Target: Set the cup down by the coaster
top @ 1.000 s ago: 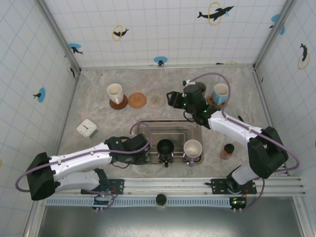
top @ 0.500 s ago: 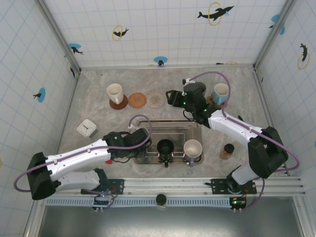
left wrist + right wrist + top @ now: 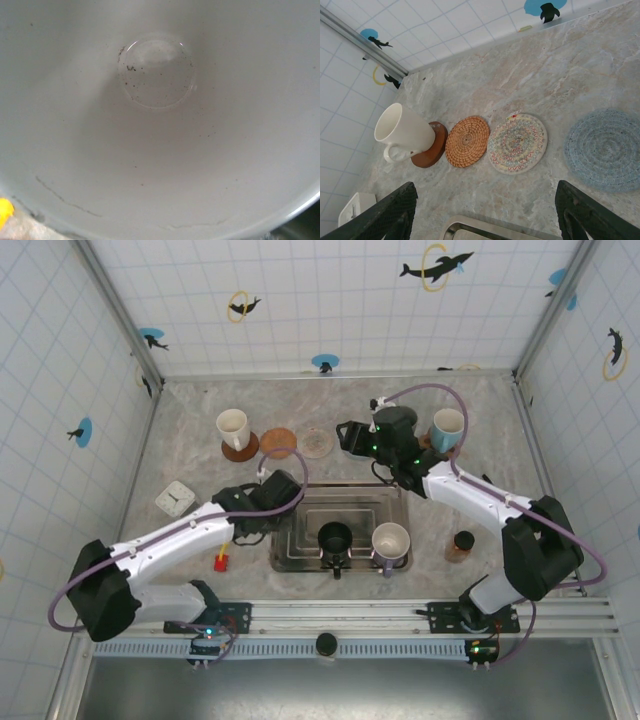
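The left arm [image 3: 180, 538] is reaching over the rear-left corner of the metal tray [image 3: 350, 510], with the cup [image 3: 160, 125] sitting mouth-on against its wrist camera (pale interior, speckled base). The left fingers are clamping it. Open surface [image 3: 200, 420] is lying between the tray's rear rim and the coaster row. There the woven coaster [image 3: 278, 442] and the patterned coaster [image 3: 318, 443] are sitting bare, just beside each other. The right fingers [image 3: 395, 212] are standing wide apart above that row, holding nothing.
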You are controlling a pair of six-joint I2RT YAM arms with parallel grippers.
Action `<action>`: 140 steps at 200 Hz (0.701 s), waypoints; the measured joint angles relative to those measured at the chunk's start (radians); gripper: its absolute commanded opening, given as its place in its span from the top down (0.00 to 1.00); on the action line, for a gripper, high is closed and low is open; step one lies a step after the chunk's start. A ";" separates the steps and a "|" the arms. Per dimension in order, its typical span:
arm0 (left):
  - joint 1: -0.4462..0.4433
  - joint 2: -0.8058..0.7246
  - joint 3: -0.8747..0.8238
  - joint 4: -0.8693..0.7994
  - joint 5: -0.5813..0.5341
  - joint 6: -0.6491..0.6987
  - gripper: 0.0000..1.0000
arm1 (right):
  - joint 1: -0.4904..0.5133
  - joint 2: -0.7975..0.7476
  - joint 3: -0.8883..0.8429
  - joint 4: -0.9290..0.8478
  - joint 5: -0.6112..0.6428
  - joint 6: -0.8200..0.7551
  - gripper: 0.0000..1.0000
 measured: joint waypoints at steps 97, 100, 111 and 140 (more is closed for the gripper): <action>0.270 0.242 0.207 0.195 0.111 0.204 1.00 | -0.031 0.007 0.000 0.000 -0.030 0.001 0.28; 0.276 0.255 0.218 0.200 0.114 0.209 1.00 | -0.033 0.007 0.000 0.000 -0.031 0.000 0.28; 0.294 0.290 0.252 0.212 0.126 0.223 1.00 | -0.035 0.006 0.000 0.000 -0.034 0.001 0.28; 0.338 0.376 0.315 0.249 0.163 0.253 1.00 | -0.042 0.008 0.000 0.000 -0.038 0.001 0.28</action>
